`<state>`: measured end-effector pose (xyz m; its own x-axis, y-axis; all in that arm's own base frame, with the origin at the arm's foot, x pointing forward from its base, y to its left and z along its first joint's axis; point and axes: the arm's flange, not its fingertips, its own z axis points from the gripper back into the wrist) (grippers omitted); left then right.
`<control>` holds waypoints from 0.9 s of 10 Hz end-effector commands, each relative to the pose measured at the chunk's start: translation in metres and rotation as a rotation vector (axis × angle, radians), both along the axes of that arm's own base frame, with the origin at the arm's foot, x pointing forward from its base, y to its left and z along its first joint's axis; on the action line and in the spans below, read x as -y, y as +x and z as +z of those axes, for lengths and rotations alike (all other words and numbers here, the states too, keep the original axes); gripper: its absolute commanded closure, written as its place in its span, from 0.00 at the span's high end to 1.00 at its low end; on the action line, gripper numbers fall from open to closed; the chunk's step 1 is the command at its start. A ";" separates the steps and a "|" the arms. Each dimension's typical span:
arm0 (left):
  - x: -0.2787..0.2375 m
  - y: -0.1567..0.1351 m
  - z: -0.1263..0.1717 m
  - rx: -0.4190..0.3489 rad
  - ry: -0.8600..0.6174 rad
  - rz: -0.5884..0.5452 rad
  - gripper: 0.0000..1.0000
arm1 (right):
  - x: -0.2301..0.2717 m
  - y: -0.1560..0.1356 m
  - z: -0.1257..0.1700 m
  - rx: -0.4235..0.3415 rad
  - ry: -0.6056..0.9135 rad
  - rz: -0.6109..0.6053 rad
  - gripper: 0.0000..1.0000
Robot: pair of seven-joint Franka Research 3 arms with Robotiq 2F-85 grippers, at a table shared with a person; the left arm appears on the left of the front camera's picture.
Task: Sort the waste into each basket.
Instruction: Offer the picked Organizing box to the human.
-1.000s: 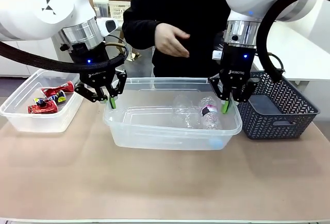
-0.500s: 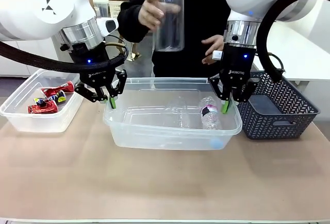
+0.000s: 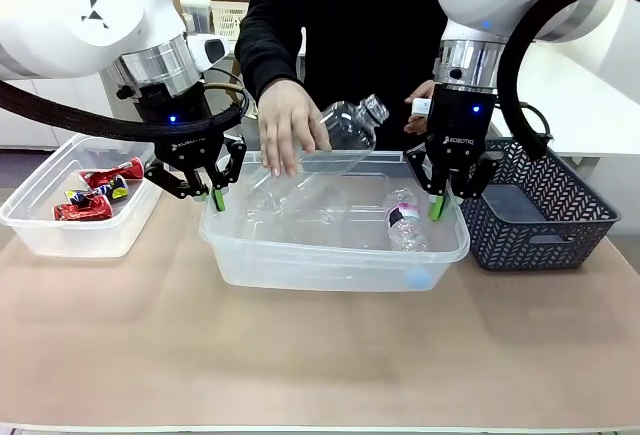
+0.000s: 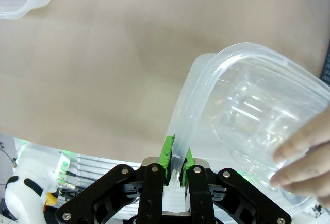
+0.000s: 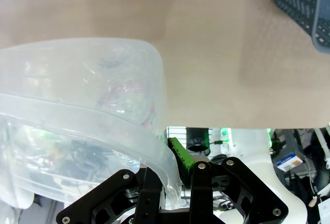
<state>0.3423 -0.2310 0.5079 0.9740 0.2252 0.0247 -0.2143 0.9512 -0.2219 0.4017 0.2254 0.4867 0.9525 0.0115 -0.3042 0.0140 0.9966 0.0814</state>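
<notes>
Down comes the person's hand (image 3: 288, 125), bringing the big clear bottle (image 3: 335, 133) from high at the top of frame to a tilt over the middle tub (image 3: 330, 255). Another bottle (image 3: 404, 219) lies inside at right. My left gripper (image 3: 213, 195) pinches the tub's left rim, my right gripper (image 3: 441, 199) its right rim. Red cans (image 3: 85, 205) sit in the smaller tub (image 3: 70, 237) at far left.

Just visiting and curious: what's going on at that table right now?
Left gripper and right gripper each clamp the big tub's rim. Person's hand lowers clear bottle in. Nothing blocking.
</notes>
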 end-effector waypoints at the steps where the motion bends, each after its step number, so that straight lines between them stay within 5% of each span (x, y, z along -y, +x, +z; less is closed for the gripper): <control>1: -0.003 0.003 0.003 0.017 -0.010 0.040 0.00 | -0.002 -0.004 0.003 -0.014 0.001 0.023 0.00; 9: -0.003 0.003 0.003 0.017 -0.010 0.040 0.00 | -0.002 -0.004 0.003 -0.014 0.001 0.023 0.00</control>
